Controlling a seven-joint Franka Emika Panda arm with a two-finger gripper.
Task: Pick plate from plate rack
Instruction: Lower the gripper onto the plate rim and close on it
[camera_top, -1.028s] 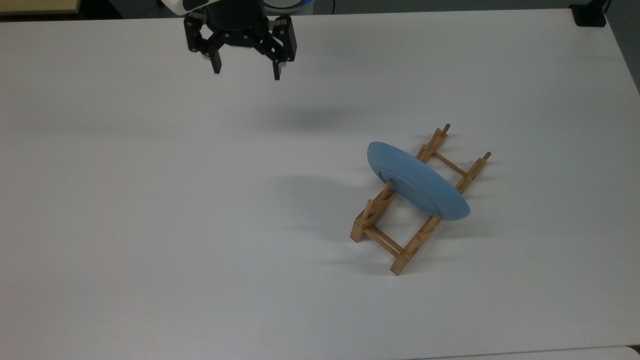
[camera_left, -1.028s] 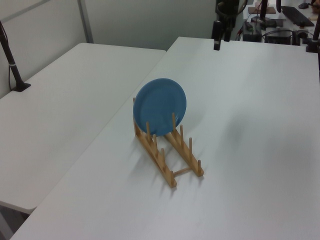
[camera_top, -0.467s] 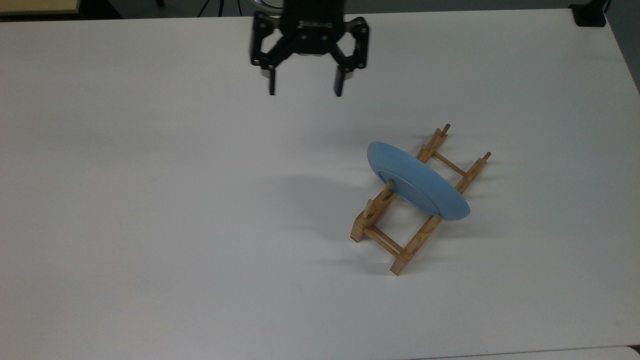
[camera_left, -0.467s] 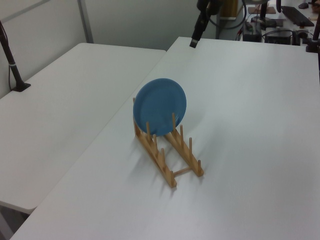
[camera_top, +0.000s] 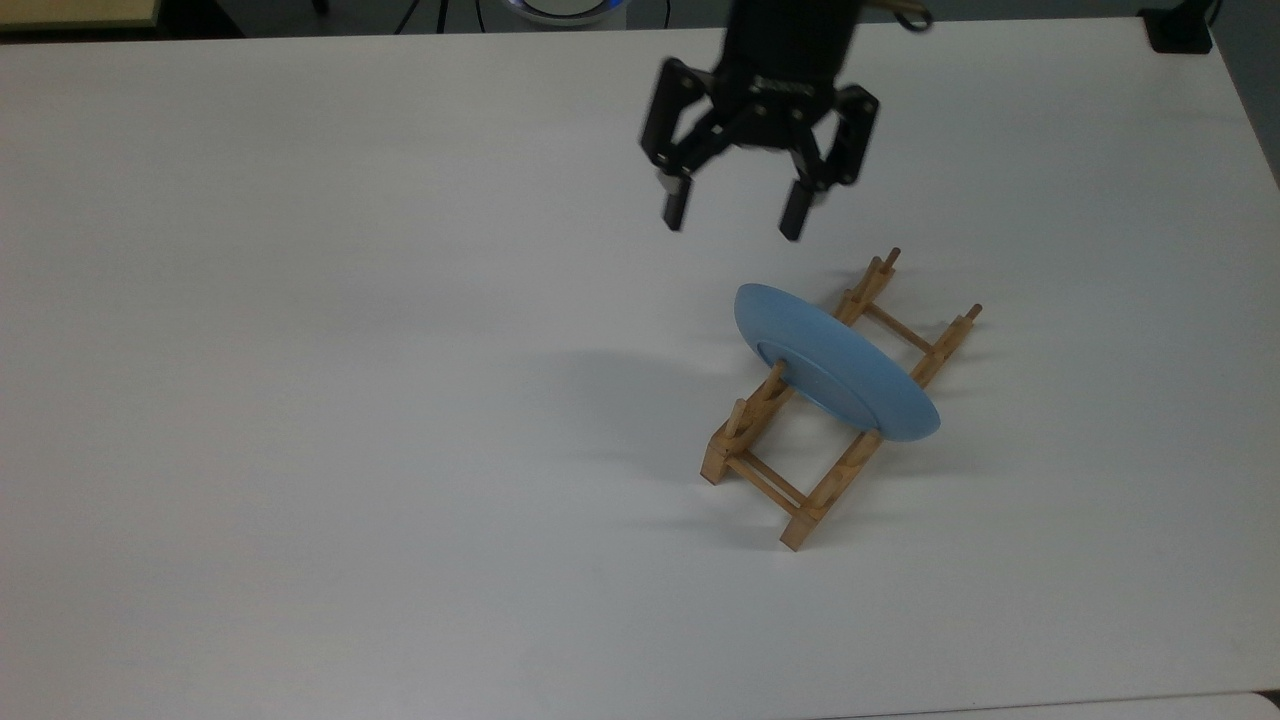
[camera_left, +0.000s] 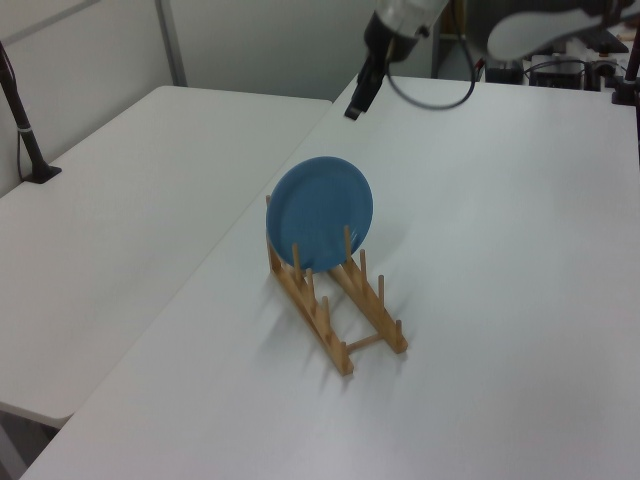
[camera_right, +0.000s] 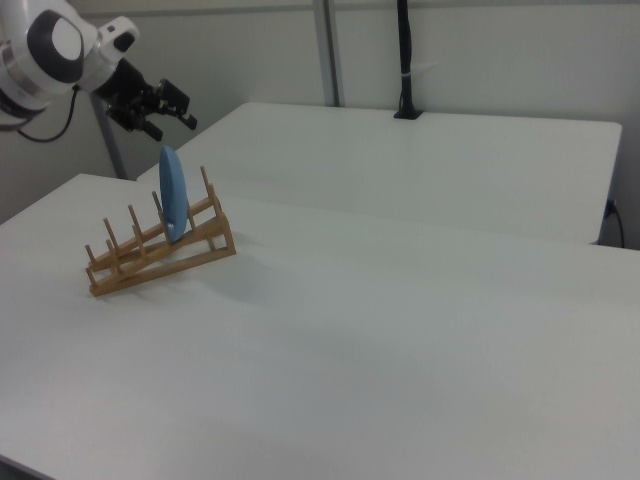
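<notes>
While the arm reached in from the far edge of the white table (camera_top: 300, 400), it leaned down so the claw (camera_top: 732, 221) pointed at the table. The claw's two fingers (camera_top: 675, 210) were spread wide apart, and they held nothing and touched nothing. In the top view, the blue plate (camera_top: 835, 362) was below the claw and a little to the top view's right, near it but apart. The plate stood on its edge in the wooden plate rack (camera_top: 790, 480), between the pegs, leaning a bit.
</notes>
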